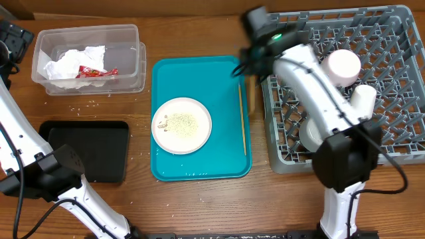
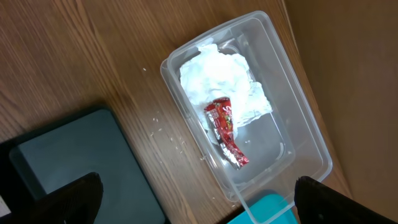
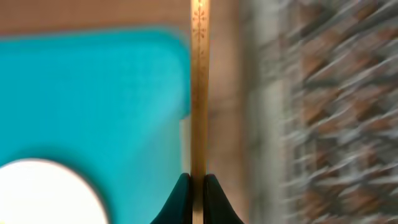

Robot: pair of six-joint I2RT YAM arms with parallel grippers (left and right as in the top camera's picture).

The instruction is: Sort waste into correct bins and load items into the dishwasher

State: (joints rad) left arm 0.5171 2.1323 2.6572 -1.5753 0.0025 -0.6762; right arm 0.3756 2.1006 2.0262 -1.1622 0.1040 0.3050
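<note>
— Where is the dish rack (image 1: 392, 40)?
— Far right. The teal tray (image 1: 199, 166) beside it carries the plate (image 1: 181, 125) (rice-strewn).
— And the claws?
— The left gripper (image 2: 196, 196) is spread wide near the clear tub (image 2: 305, 124). The right gripper (image 3: 198, 202) pinches a chopstick (image 3: 199, 93) between tray and rack.

In rt wrist view, dish rack (image 3: 323, 112) is smeared by motion blur, pegs not resolvable; chopstick (image 3: 199, 93) is cut off at top & btm edges; plate (image 3: 50, 193) is clipped at btm-left. Black tray (image 2: 68, 165) is cropped in left wrist view. Overhead, rack is partly hidden by rt arm (image 1: 319, 93).
</note>
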